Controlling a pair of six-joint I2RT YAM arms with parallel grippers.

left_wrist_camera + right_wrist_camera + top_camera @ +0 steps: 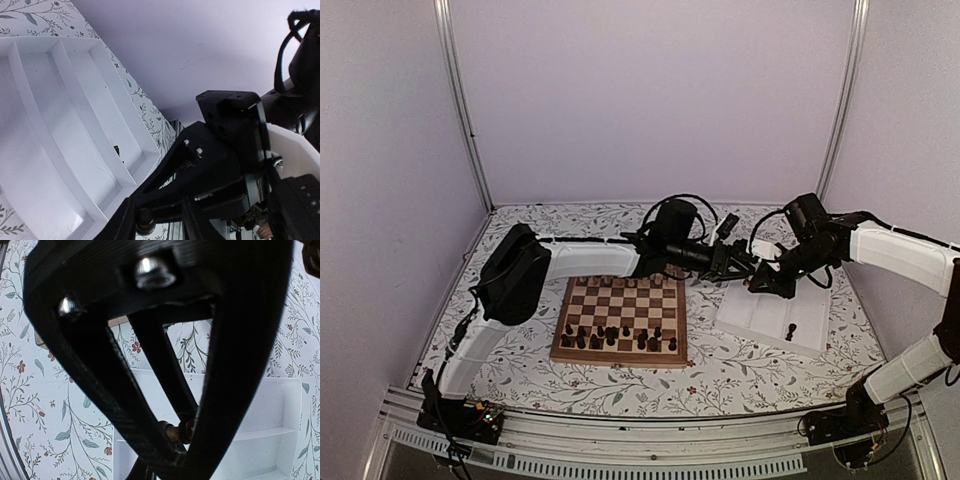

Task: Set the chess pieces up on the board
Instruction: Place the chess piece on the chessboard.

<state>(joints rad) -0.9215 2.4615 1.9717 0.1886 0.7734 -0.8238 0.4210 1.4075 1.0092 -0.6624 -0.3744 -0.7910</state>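
Observation:
Both grippers meet in the air over the far left corner of the white tray (775,315). My right gripper (757,280) (176,447) is shut on a small dark brown chess piece (175,431) (145,221), held near its fingertips. The fingers of my left gripper (735,262) (160,225) stand either side of that piece, one close against it and a gap to the other. The board (620,308) lies left of the tray, with several dark chess pieces (620,338) in its near rows. One more dark piece (790,331) (116,148) lies on its side in the tray.
Pale chessmen (620,283) line the board's far row. The ridged tray (60,125) (260,415) lies right of the board on the floral tablecloth (740,375). White walls with metal posts enclose the table at the back and sides.

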